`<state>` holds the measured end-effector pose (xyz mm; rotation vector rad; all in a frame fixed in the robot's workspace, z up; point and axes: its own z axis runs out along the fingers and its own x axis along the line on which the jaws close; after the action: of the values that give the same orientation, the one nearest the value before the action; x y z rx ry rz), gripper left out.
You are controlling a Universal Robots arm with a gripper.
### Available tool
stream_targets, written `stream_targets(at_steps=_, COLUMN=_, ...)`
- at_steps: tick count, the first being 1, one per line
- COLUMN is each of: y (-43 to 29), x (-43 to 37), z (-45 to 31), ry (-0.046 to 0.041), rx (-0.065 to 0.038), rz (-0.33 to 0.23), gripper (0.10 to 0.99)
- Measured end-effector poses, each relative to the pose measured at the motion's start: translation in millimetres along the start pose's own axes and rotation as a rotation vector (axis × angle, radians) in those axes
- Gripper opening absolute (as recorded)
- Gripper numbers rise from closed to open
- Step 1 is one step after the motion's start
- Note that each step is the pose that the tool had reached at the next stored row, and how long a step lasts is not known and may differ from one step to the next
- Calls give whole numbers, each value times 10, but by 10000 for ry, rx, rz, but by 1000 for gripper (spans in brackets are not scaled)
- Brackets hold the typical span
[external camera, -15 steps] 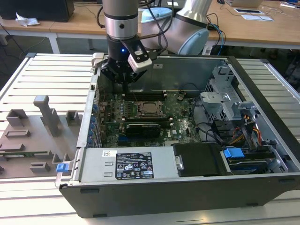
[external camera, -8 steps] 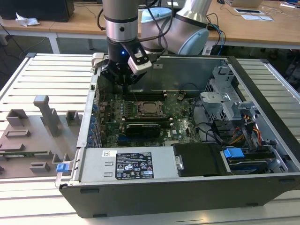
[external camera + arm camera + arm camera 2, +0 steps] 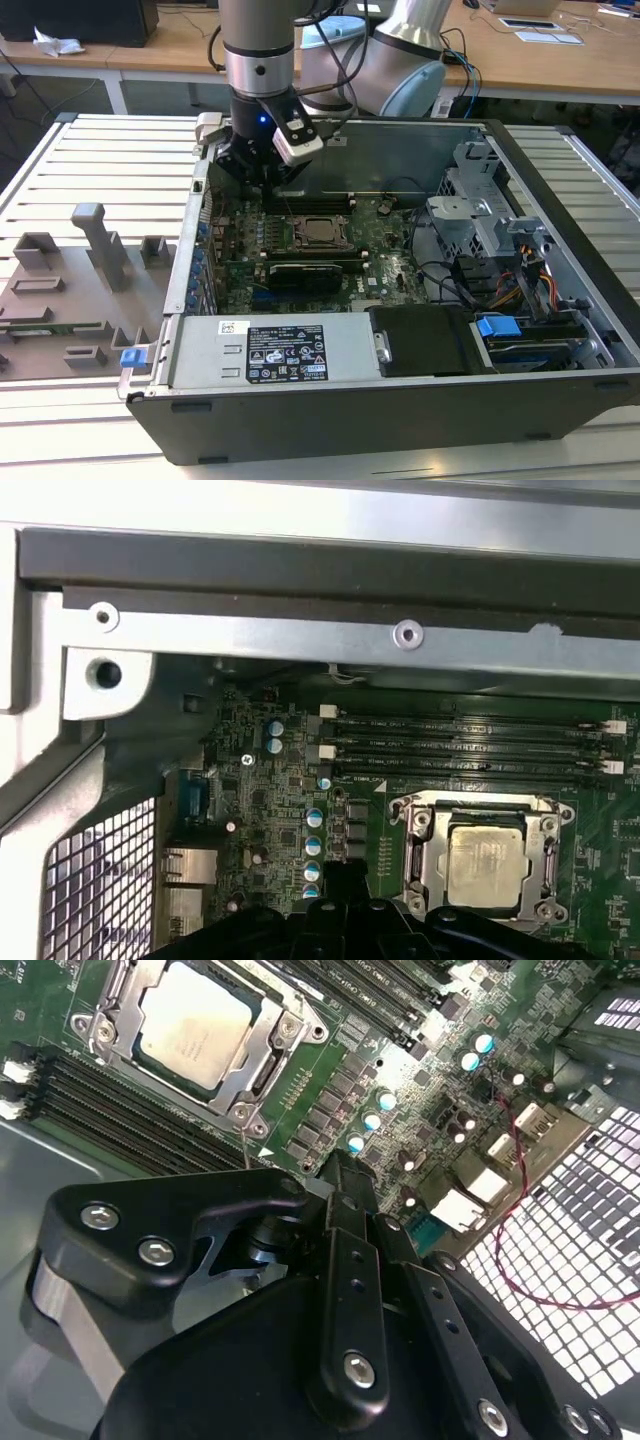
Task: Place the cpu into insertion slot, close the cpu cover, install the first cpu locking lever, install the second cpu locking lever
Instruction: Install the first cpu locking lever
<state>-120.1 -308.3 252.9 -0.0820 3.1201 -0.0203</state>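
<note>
Gripper (image 3: 262,178) is inside the open computer case (image 3: 560,200), hanging over the green motherboard (image 3: 390,270) to the exterior view's left of the socket and apart from it. In both wrist views the jaws look closed on each other with nothing between them, coming to a single dark tip (image 3: 338,1165) (image 3: 345,868). The cpu (image 3: 195,1022), silvery top up, is seated flat in the insertion slot (image 3: 258,1063), and only a dark edge of that slot is visible beside the chip. The cpu cover (image 3: 428,865) is down, its metal frame lying around the chip and the chip showing through the window. In the second wrist view a thin metal rod (image 3: 244,1145) runs from the cover's near corner toward the gripper tip; I can't tell whether it's latched. The gripper tip is just beside a row of blue-topped capacitors (image 3: 314,818), which sit on its far side from the socket. Long black memory slots (image 3: 470,745) run alongside the socket, near the case wall. The perforated rear grille (image 3: 570,1260) has a red wire (image 3: 520,1210) looped across it. In the exterior view a labelled power supply (image 3: 270,355) fills the case's near edge, and a grey fixture tray (image 3: 60,300) sits on the slatted table (image 3: 100,150), outside the case on the exterior view's left.
</note>
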Motion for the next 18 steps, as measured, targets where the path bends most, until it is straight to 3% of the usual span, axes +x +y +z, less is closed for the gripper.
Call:
stream_targets(at_steps=3, y=30, x=-1, z=13, ry=1, rx=1, rz=0, gripper=106)
stream_targets(at_steps=9, y=182, x=-9, z=22, ry=0, rx=0, rz=-1, gripper=106)
stream_targets(at_steps=13, y=247, x=-14, z=23, ry=0, rx=0, rz=1, gripper=106)
stream_targets(at_steps=18, y=281, x=-101, z=25, ry=1, rx=1, rz=0, gripper=106)
